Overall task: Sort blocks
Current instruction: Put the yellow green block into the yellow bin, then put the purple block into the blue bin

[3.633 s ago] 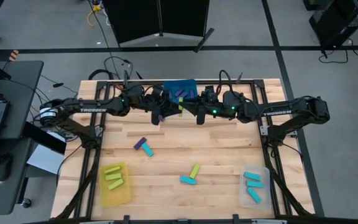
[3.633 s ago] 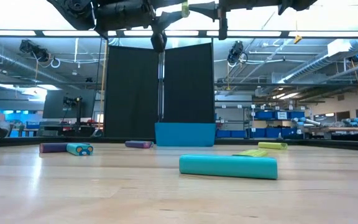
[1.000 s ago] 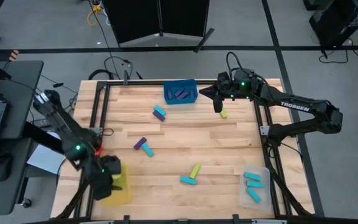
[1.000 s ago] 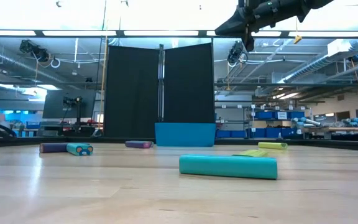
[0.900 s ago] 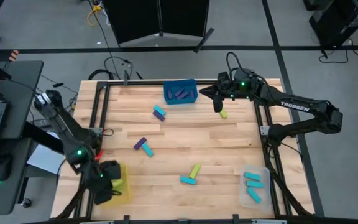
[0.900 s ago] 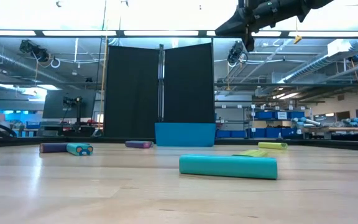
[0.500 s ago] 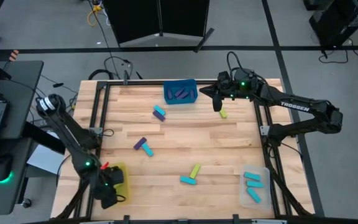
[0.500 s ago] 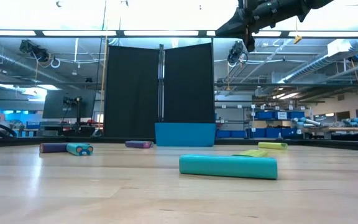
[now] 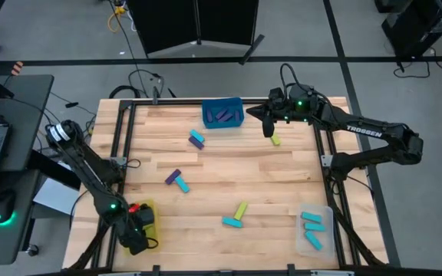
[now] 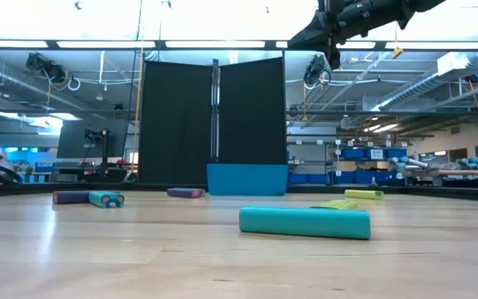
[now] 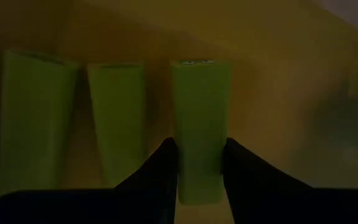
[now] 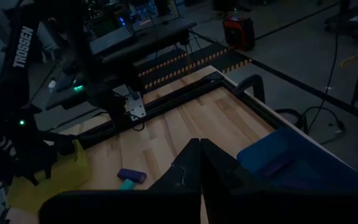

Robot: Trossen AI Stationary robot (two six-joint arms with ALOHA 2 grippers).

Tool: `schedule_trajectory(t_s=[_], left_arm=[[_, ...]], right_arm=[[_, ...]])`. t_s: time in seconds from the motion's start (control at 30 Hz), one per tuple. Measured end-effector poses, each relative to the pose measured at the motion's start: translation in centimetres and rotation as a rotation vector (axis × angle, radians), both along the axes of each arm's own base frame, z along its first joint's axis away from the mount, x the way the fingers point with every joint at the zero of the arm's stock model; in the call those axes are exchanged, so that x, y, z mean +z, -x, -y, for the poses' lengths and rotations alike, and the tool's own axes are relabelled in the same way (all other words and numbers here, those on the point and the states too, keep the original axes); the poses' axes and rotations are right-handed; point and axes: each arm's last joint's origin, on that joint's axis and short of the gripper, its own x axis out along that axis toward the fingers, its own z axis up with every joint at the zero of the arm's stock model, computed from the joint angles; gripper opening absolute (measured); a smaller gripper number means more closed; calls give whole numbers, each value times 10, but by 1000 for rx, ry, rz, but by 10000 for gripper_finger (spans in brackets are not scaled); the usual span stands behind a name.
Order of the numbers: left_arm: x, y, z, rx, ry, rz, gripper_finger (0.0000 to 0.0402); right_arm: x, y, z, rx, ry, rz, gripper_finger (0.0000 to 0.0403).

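My left gripper (image 9: 138, 232) is down in the yellow bin (image 9: 150, 213) at the near left corner, shut on a lime block (image 11: 201, 93). Two more lime blocks (image 11: 115, 118) lie beside it on the bin floor. My right gripper (image 9: 271, 129) hangs shut above the table's far right part, beside a loose lime block (image 9: 275, 140). Loose on the table are a purple and cyan pair (image 9: 196, 139), another such pair (image 9: 177, 181), and a lime block (image 9: 241, 209) with a cyan block (image 9: 232, 222). My left gripper pinches the lime block between its two fingers (image 11: 166, 165), on the long sides at the block's nearer end (image 11: 199, 171). The fingers come from above, pointing down into the bin. The block lies parallel to the two others; whether it rests on the bin floor I cannot tell.
A blue bin (image 9: 222, 113) with purple blocks stands at the far edge's middle. A clear bin (image 9: 313, 228) with cyan blocks sits at the near right corner. A metal frame runs around the table. In the low view a cyan block (image 10: 305, 222) lies nearest.
My left gripper has moved over the yellow bin toward the table's near edge and now covers the bin's near part. My right arm has moved to the right, and the loose blocks have stayed where they were.
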Motion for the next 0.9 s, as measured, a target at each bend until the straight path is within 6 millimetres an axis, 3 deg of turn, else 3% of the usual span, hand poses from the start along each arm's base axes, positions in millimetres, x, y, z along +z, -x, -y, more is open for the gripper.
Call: schedule_trajectory(t_s=[0.3, 0.57, 0.9], left_arm=[[-6, -1, 1, 2, -21, -22, 105], [-3, -1, 3, -9, -1, -36, 162], [16, -6, 11, -3, -11, -29, 150]], right_arm=[[0, 0, 0, -13, 5, -2, 8], [0, 0, 0, -12, 10, -4, 9], [0, 0, 0, -6, 31, -9, 10]])
